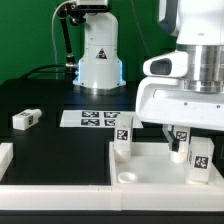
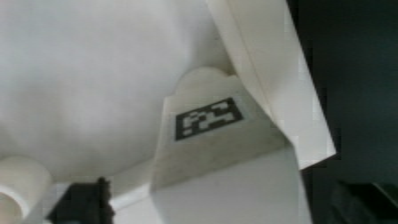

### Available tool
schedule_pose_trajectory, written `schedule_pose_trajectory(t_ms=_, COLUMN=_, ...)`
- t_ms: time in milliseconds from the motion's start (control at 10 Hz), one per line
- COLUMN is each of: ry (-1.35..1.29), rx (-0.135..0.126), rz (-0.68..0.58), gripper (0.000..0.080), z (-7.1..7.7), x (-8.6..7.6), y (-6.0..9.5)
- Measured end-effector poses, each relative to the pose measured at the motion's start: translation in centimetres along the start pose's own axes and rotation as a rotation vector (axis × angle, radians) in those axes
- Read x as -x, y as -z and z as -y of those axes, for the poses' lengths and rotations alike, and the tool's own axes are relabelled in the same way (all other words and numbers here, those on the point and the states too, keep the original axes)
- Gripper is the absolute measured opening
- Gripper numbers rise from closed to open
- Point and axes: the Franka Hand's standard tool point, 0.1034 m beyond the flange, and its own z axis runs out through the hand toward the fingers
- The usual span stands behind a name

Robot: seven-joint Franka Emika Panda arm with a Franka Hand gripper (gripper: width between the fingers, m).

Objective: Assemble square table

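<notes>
The square table slab [image 1: 150, 180] lies at the front right, with a raised rim and a round corner socket [image 1: 127, 176]. One tag-marked leg block [image 1: 122, 133] stands at its far left corner and another [image 1: 200, 160] at its right. My gripper [image 1: 180, 150] hangs over the slab's right part, closing on a third leg block [image 1: 181, 138]. In the wrist view that leg block [image 2: 210, 118] fills the gap between my dark fingers [image 2: 86, 200], over the slab [image 2: 89, 80]. A fourth leg block [image 1: 25, 119] lies loose at the exterior view's left.
The marker board [image 1: 92, 118] lies flat in the middle of the black table. The robot base [image 1: 98, 55] stands behind it. Long white border bars run along the front edge [image 1: 60, 197] and the left [image 1: 5, 155].
</notes>
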Motion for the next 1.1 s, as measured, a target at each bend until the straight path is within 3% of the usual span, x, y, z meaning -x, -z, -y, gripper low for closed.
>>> schedule_pose_trajectory(t_ms=100, ry=-0.026, rx=0.0, rz=0.0, gripper=0.0467, z=0.0, x=0.0, y=0.0)
schedule_pose_trajectory(t_ms=200, ry=-0.044, rx=0.001, rz=0.0, gripper=0.0467, z=0.0, x=0.0, y=0.0)
schedule_pose_trajectory(t_ms=300, ry=-0.086, rx=0.001, rz=0.0, gripper=0.0286, z=-0.1, x=0.0, y=0.0)
schedule_pose_trajectory(t_ms=500, ry=-0.278, rx=0.003, rz=0.0, gripper=0.0288, z=-0.3, x=-0.1, y=-0.1)
schedule_pose_trajectory(t_ms=800, ry=-0.811, rx=0.018, rz=0.015, gripper=0.0288, z=-0.6, x=0.1, y=-0.2)
schedule_pose_trajectory(t_ms=900, ry=-1.055, rx=-0.001, rz=0.022, gripper=0.0288, z=-0.6, x=0.3, y=-0.2)
schedule_pose_trajectory(t_ms=1100, ry=-1.429, rx=-0.092, rz=0.052, gripper=0.0289, z=-1.1, x=0.7, y=-0.3)
